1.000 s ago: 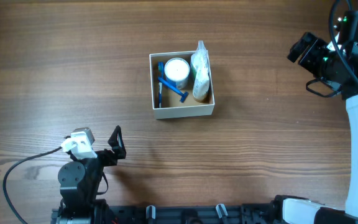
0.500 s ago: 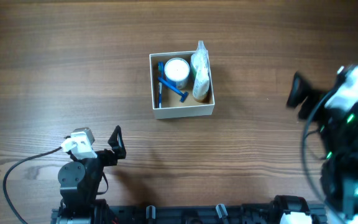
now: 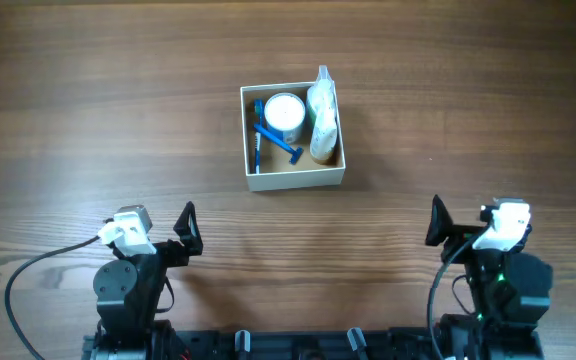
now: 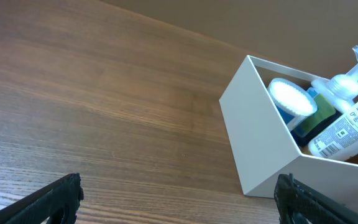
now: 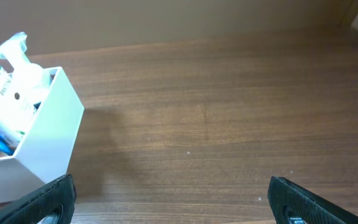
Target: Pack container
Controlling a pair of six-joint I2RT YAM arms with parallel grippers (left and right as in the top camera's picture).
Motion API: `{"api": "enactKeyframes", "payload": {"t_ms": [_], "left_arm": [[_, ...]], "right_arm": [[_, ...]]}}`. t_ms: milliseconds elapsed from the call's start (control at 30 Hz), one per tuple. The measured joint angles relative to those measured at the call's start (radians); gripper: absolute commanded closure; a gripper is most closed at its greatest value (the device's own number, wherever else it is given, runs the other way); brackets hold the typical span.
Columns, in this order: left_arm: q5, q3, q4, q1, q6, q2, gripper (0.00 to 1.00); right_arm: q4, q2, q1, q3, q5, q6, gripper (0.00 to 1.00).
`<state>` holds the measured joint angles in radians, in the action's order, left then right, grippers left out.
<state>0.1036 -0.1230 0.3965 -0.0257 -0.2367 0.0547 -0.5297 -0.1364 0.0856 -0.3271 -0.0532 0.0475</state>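
Container (image 3: 293,178): centre of table (image 3: 88,120), open side up for loading
Contents: jar (image 3: 284,112), razor (image 3: 280,142), bottle (image 3: 322,118) lie inside, side by side
Left gripper (image 4: 178,183): wide, empty, near edge
Right gripper (image 5: 171,183): likewise; packing looks done

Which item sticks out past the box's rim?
The white pump bottle: its nozzle crosses the container's far rim, while the jar and razor are inside.
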Motion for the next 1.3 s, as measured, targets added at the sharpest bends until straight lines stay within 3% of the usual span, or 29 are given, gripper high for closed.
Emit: {"api": "enactKeyframes", "payload": {"t_ms": [167, 433, 1300], "left_arm": [[0.0, 0.0, 0.0, 0.0, 0.0, 0.0, 0.0], [0.0, 0.0, 0.0, 0.0, 0.0, 0.0, 0.0], [0.0, 0.0, 0.0, 0.0, 0.0, 0.0, 0.0]], "right_arm": [[0.001, 0.105, 0.0, 0.093, -0.005, 0.015, 0.0], [0.002, 0.115, 0.0, 0.17, -0.018, 0.03, 0.0], [0.003, 0.115, 0.0, 0.171, -0.018, 0.031, 0.0]]}}
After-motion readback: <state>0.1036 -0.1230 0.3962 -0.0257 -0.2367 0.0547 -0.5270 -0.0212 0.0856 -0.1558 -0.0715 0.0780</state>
